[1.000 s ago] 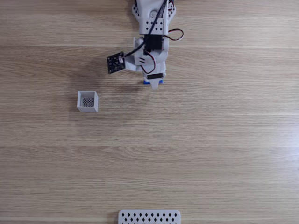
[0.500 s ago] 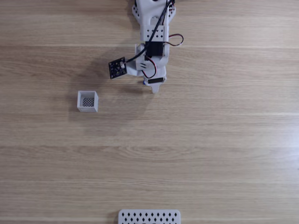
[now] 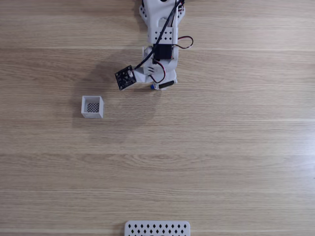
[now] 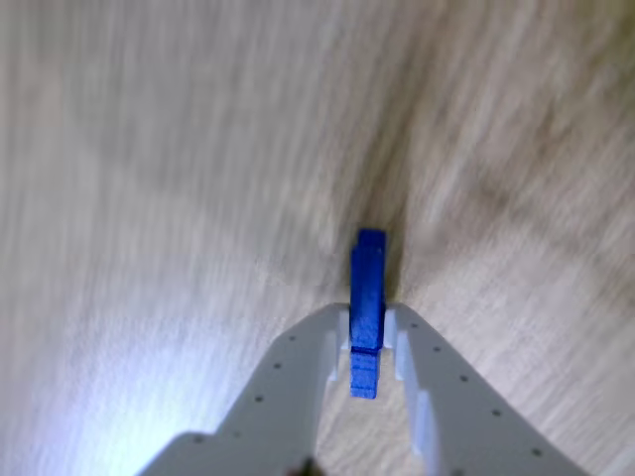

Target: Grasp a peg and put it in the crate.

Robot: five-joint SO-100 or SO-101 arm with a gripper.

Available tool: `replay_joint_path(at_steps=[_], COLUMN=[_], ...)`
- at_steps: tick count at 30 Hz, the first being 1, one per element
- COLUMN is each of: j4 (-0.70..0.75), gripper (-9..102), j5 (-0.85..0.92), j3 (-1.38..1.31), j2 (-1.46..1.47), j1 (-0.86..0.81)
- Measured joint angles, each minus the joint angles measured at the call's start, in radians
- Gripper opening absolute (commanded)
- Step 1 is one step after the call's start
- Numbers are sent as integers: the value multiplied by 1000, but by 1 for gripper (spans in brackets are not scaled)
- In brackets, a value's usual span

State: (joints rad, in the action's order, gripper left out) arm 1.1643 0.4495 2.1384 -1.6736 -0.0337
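Observation:
In the other view, the bright blue peg (image 4: 367, 297) lies flat between my white fingers, and my gripper (image 4: 367, 332) is shut on it above the blurred wood table. Seen from the fixed view, my arm reaches down from the top edge, and a small bit of blue peg (image 3: 152, 87) peeks out under my gripper (image 3: 156, 87). Down and to the left of the gripper, the small white crate (image 3: 92, 106) with a dark mesh bottom sits on the table, apart from it.
A wide white perforated panel (image 3: 157, 228) lies at the bottom edge of the fixed view. A black camera board (image 3: 124, 77) sticks out to the left of my wrist. Open wood table (image 3: 221, 147) surrounds the crate.
My wrist has turned. The black camera board has swung slightly down and right. Less of the blue peg shows under the gripper.

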Motion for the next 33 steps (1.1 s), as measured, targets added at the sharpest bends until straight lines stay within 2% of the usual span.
replay_joint_path(at_steps=[3, 7, 11, 14, 17, 20, 26, 33], j4=[-66, -255, -568, -851, -1091, -1204, -1224, -1167], gripper=[-1, -1, -1, -1, -1, -1, 0, 0], j5=[227, 629, 1014, 1203, 1266, 1267, 1241, 1229], j3=[3, 11, 100, 187, 233, 235, 235, 235], j2=[-109, -227, -252, -238, -163, -86, -18, -17], j1=[-32, -141, -308, -442, -558, -626, -646, -629])
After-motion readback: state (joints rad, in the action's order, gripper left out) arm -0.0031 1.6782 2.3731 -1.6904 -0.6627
